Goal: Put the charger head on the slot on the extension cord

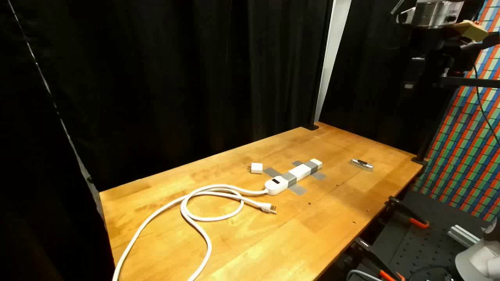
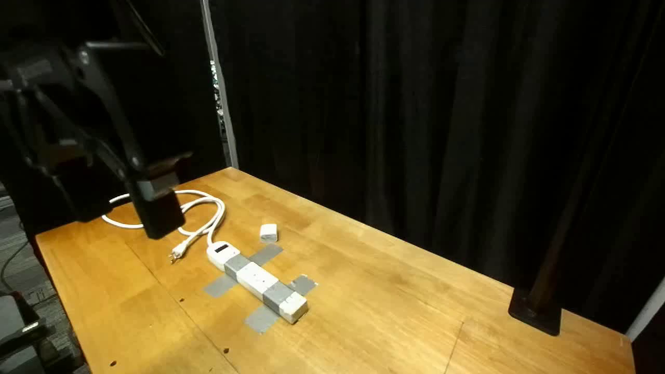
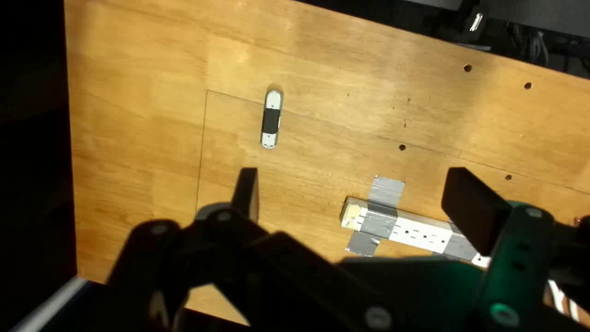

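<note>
Across the wooden counter [image 2: 389,291], the extension cord [image 2: 257,280] lies strapped down by two bands of grey tape [image 2: 277,294], each crossing its body and stuck to the counter on both sides, probably so that it cannot skid or lift when a plug is pushed in. Its outlets face up in the wrist view, which suits a press from above. The white cable [image 1: 211,219] loops away from one end, so it lies clear of them.

The charger head [image 1: 256,168] rests loose on the counter, apart from the extension cord, near the end where the cable leaves, on the side toward the black curtain [image 1: 195,78]; with nothing pressing against it, it should be easy to pinch. What look like prongs point sideways in an exterior view, so it likely needs turning before it can go in.

High over the counter, the claw [image 3: 352,184] hangs spread wide, holding nothing, presumably to leave room for straddling the charger head. A small silver-and-black object [image 3: 271,120] lies apart from the extension cord; why it is there I cannot tell.
</note>
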You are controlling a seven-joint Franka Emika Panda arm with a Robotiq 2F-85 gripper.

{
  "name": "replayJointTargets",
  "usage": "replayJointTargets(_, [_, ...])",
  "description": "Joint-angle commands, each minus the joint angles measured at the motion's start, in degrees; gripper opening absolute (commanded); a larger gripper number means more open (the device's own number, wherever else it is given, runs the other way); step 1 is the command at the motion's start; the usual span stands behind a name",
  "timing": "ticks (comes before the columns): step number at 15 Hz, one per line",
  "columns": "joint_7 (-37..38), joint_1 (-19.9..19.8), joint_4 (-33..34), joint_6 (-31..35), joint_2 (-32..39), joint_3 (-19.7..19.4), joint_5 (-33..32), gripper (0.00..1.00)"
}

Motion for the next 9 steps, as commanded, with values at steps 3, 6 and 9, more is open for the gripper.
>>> replayJointTargets(3, [-0.03,-0.03,0.86,-0.10,-0.19,0.08,0.08,1.00])
replayJointTargets(6, [-0.03,-0.02,0.93,-0.10,-0.22,0.08,0.08,1.00])
replayJointTargets(9, [-0.03,-0.02,0.93,-0.10,-0.22,0.08,0.08,1.00])
